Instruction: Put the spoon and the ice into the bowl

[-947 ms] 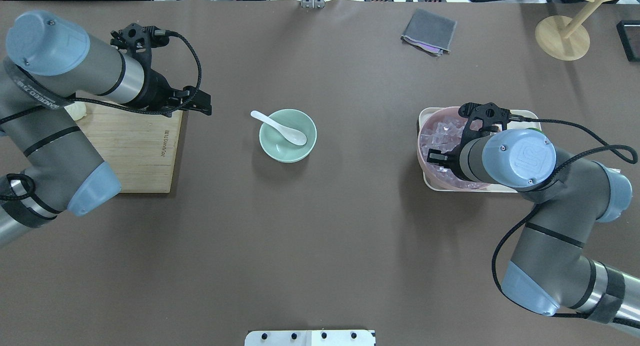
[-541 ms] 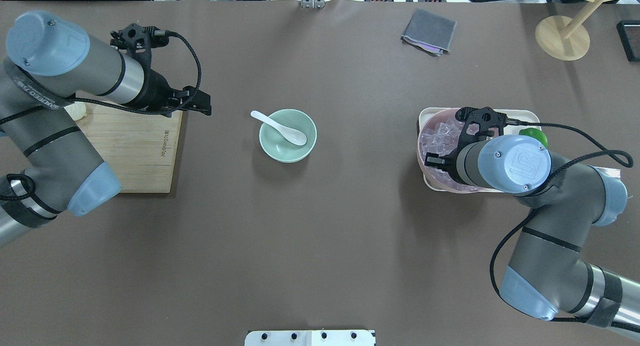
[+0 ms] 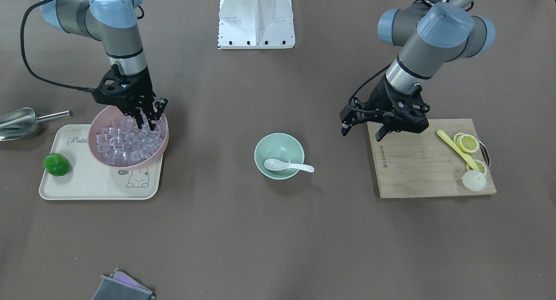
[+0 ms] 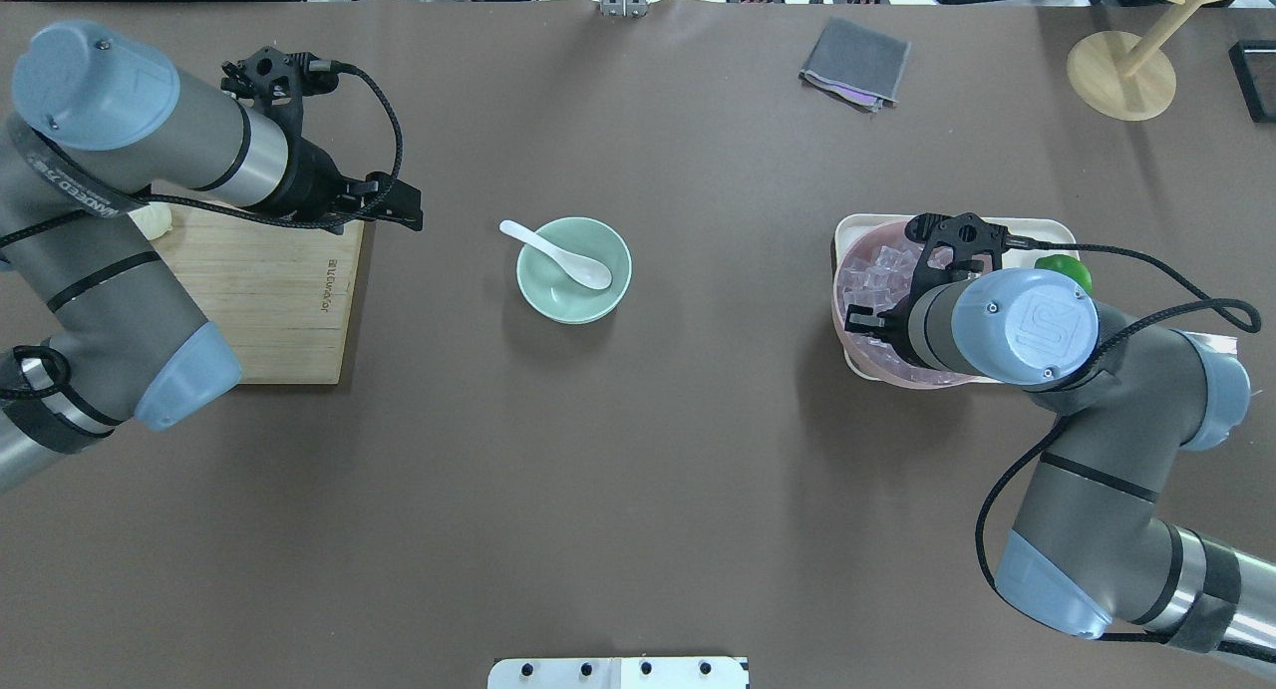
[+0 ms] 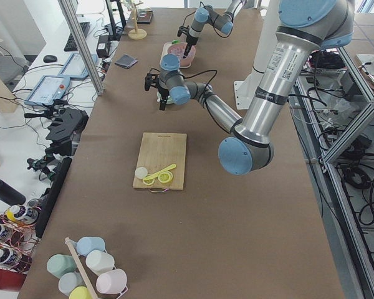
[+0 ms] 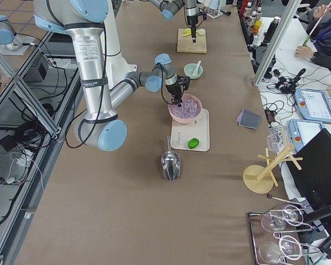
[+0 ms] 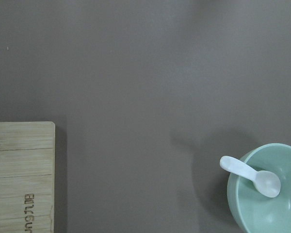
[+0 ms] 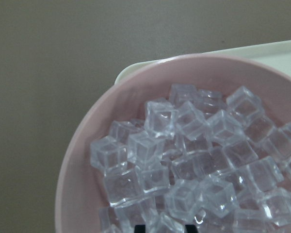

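The white spoon [image 3: 286, 165] lies in the mint-green bowl [image 3: 279, 148] at the table's middle, with its handle over the rim. Both also show in the overhead view, the spoon [image 4: 558, 255] and the bowl [image 4: 583, 295], and in the left wrist view, the spoon [image 7: 252, 175]. Clear ice cubes [image 3: 124, 143] fill a pink bowl [image 3: 92, 137]. My right gripper [image 3: 146, 123] reaches down into the ice [image 8: 184, 160]. Its narrow-set fingertips [image 8: 140, 227] hold one cube between them. My left gripper [image 3: 360, 134] is open and empty, above the cutting board's corner.
The pink bowl stands on a cream tray [image 3: 87, 187] with a green lime [image 3: 56, 164]. A metal scoop [image 3: 17, 122] lies beside it. The cutting board [image 3: 417, 169] holds a yellow utensil [image 3: 456, 148] and lemon slices [image 3: 467, 143]. A grey cloth [image 4: 855, 63] and a wooden stand [image 4: 1121, 76] are far off.
My right arm has shifted only slightly over the pink bowl and its gripper has closed a little in the ice. The left arm, the spoon and the mint bowl have not moved.
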{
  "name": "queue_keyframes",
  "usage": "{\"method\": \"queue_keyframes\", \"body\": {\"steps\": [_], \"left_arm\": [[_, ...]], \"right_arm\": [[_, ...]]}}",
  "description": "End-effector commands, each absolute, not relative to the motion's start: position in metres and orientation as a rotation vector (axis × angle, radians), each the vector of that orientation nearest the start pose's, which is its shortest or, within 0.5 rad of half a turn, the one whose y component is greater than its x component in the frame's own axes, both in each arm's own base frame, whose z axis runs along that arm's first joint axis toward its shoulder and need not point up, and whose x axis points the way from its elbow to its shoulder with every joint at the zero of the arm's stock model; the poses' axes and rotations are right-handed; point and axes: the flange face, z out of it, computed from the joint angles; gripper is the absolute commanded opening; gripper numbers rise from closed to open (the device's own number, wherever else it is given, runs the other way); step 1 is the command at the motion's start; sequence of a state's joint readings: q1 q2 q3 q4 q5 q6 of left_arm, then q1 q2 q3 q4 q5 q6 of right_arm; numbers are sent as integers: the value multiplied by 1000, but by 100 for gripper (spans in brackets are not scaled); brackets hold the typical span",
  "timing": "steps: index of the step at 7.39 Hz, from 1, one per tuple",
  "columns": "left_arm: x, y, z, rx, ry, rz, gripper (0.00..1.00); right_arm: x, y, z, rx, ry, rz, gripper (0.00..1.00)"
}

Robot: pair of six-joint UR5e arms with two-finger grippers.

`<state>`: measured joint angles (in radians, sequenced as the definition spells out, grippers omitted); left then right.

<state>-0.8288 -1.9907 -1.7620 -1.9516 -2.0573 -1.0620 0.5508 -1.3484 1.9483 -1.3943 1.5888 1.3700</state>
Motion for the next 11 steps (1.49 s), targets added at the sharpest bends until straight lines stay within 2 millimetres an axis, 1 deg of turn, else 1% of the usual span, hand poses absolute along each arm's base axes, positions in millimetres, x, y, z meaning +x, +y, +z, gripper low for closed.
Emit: {"method": "queue_keyframes", "body": {"steps": [1, 2, 3, 4, 5, 6, 7, 8, 9, 10, 11], "left_arm": [[331, -532, 288, 209, 1029, -5, 98], [299, -547, 294, 214, 1019, 58, 98], [262, -563, 303, 202, 998, 121, 98], [215, -582, 315, 229, 953, 180, 99], [174, -596, 344, 245, 891, 235, 99], [131, -607, 393, 257, 829, 321, 99], [78, -613, 463, 245, 783, 378, 99], [23, -618, 523, 216, 754, 374, 99], [-20, -617, 574, 156, 749, 325, 99], [-48, -612, 601, 121, 744, 291, 99], [-62, -580, 635, 118, 745, 284, 99]], "right_arm": [[-398, -424, 330, 325, -762, 295, 0], [-399, -433, 301, 359, -804, 283, 0], [-407, -438, 266, 387, -855, 277, 0], [-415, -439, 242, 408, -888, 266, 0], [-429, -436, 217, 429, -921, 242, 0], [-452, -434, 197, 454, -935, 233, 0], [-480, -430, 179, 488, -934, 230, 0], [-496, -429, 171, 494, -934, 228, 0], [-512, -428, 165, 487, -933, 224, 0], [-530, -429, 158, 496, -923, 225, 0], [-546, -426, 160, 499, -906, 219, 0]]}}
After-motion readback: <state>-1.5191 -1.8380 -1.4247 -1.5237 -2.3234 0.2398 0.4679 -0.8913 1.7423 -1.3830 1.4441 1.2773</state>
